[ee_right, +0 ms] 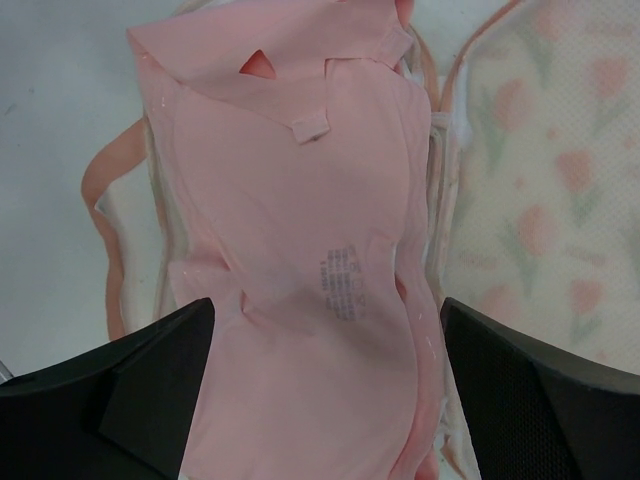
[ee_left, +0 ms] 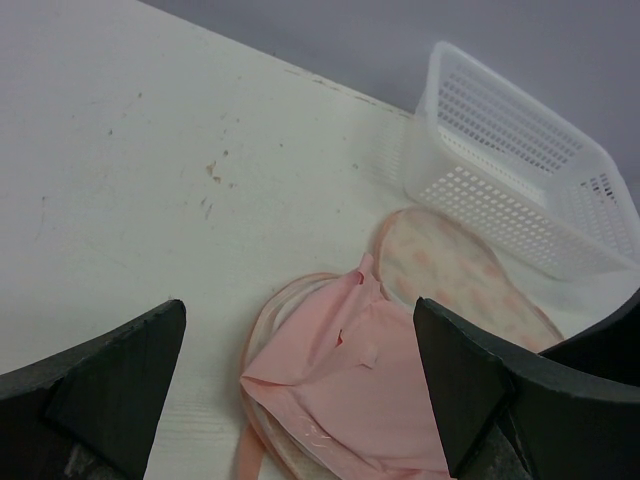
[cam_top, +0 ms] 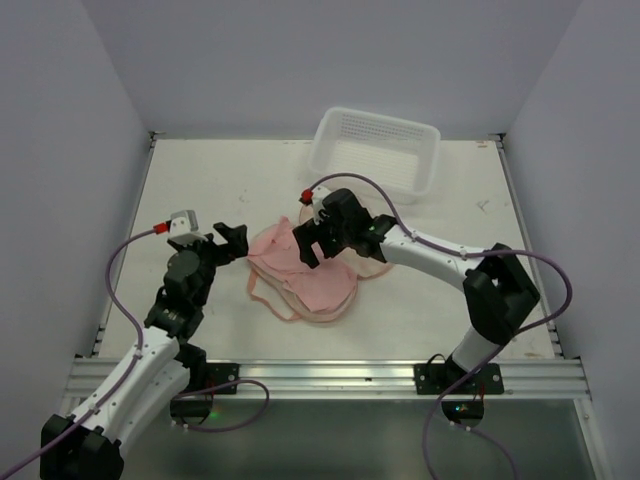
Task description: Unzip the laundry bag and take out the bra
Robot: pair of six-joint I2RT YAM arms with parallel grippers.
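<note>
While we are reading all three views, bag: we are seeing the laundry bag [ee_left: 450,270] lying opened flat on the table, two rounded lobes, pale fabric with faded red-orange prints, pink edging round the rim.
Bra: the bra [ee_right: 300,220] is lying crumpled over one lobe. It is plain light-pink smooth soft fabric, with a small sewn tab near its top edge and grey print mid-panel. The other lobe is showing bare beside it.
Strap: a thin pink strap [ee_right: 100,220] is looping off the bra onto the table.
Right arm: the right gripper [cam_top: 308,247] is hanging directly above the bra, dark fingers [ee_right: 150,390] spread wide, one on each side of the garment, pinching nothing. We cannot tell whether the tips are touching fabric.
Left arm: the left gripper [cam_top: 238,245] is sitting just beside the bag's left edge, jaws spread, nothing between them. Bra and bag are lying ahead of it.
Basket: the white plastic lattice basket [cam_top: 375,150], rectangular with rounded corners, is standing toward the far edge, near the bag but apart from it.
Surface: the table [ee_left: 150,180] is showing off-white, matte, with small dark scuffs.
Room: plain pale grey walls [cam_top: 300,60] are closing in three sides, and a metal rail [cam_top: 330,375] is running along the near edge.
</note>
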